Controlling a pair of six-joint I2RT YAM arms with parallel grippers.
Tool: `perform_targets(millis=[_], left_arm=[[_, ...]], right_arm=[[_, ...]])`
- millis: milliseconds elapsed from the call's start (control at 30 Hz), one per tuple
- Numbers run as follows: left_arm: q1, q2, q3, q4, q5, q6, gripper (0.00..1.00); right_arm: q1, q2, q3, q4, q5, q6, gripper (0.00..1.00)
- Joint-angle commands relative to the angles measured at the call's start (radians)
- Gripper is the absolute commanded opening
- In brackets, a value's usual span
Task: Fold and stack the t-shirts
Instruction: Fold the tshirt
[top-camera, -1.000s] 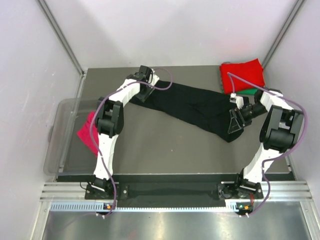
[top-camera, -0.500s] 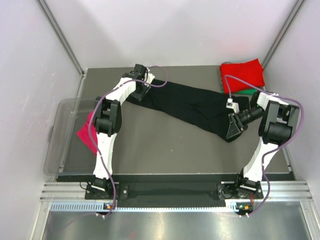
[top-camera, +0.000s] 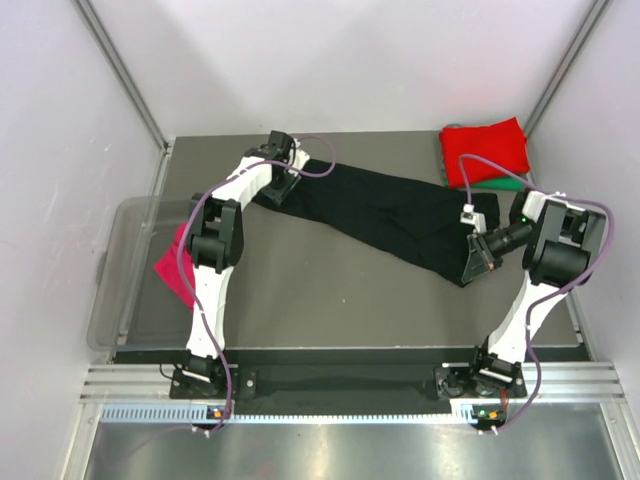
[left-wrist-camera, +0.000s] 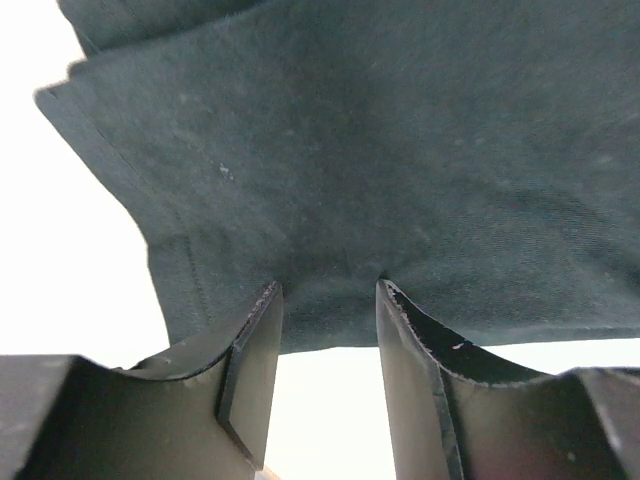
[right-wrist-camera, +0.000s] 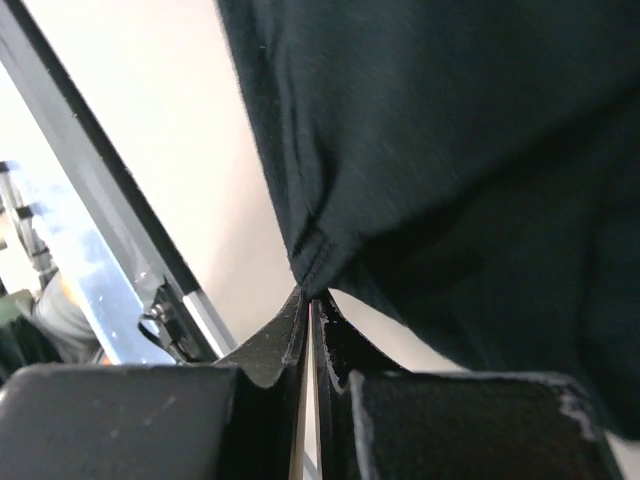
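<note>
Looking down from the top view, you have the black t-shirt (top-camera: 380, 210) drawn out in a long band across the table (top-camera: 330, 300), from about 11 o'clock to about 4 o'clock. Your left gripper (top-camera: 283, 187) sits at the 11 o'clock end. In the left wrist view its fingers (left-wrist-camera: 255, 350) stand spread, with bright table showing through the gap. The shirt's hemmed edge lies across their tips, but you cannot tell whether they touch the cloth. Your right gripper (top-camera: 470, 262) is at the 4 o'clock end. In the right wrist view its jaws are pressed together on a small corner of the hem, and the cloth fans out from that pinch. At 1 o'clock, in the far right corner, the red t-shirt (top-camera: 487, 148) lies folded on the green t-shirt (top-camera: 500, 184), of which only a strip shows at the near edge. At 9 o'clock the magenta t-shirt (top-camera: 172, 265) lies crumpled in the clear bin (top-camera: 112, 250), beside the left arm.
</note>
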Motion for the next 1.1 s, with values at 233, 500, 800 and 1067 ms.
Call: perform_targets(millis=[233, 500, 800, 1067], left_arm=[[0.029, -0.044, -0.071, 0.06, -0.006, 0.052, 0.46], [0.05, -0.048, -0.065, 0.05, 0.03, 0.068, 0.45], [0.066, -0.103, -0.12, -0.035, 0.044, 0.069, 0.45], [0.067, -0.187, -0.163, -0.038, 0.13, 0.077, 0.45]], right_arm=[[-0.144, -0.051, 0.06, -0.14, 0.05, -0.107, 0.0], [-0.164, -0.023, 0.053, -0.131, 0.055, -0.11, 0.0], [-0.172, -0.045, 0.036, -0.13, 0.058, -0.116, 0.01], [-0.172, -0.048, 0.016, -0.126, 0.043, -0.13, 0.03]])
